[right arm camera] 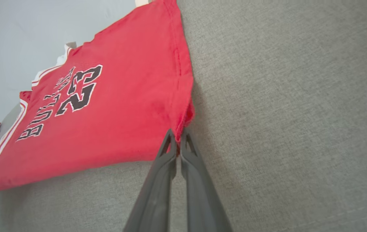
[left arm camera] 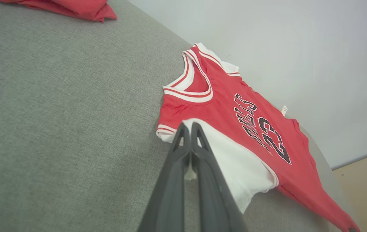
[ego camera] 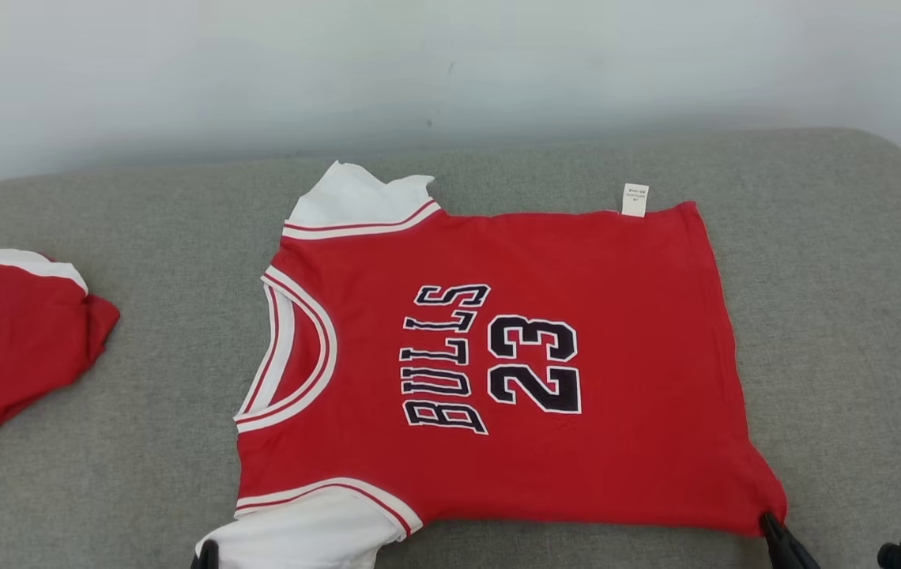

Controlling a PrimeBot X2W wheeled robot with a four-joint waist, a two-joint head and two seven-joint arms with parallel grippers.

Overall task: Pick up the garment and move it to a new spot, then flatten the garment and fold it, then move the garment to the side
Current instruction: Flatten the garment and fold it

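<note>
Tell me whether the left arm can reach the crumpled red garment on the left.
Probably not yet: the left gripper is shut on the jersey's white sleeve. Bare cushion lies between it and the red garment.

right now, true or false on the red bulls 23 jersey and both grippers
1. The red BULLS 23 jersey lies spread on the grey fabric surface. True.
2. The left gripper is shut on its white sleeve. True.
3. The right gripper hangs open above it. False: shut on the red hem corner.
4. The jersey is folded in half. False: unfolded, print fully showing.
5. A second red garment lies crumpled at the robot's left. True.
</note>
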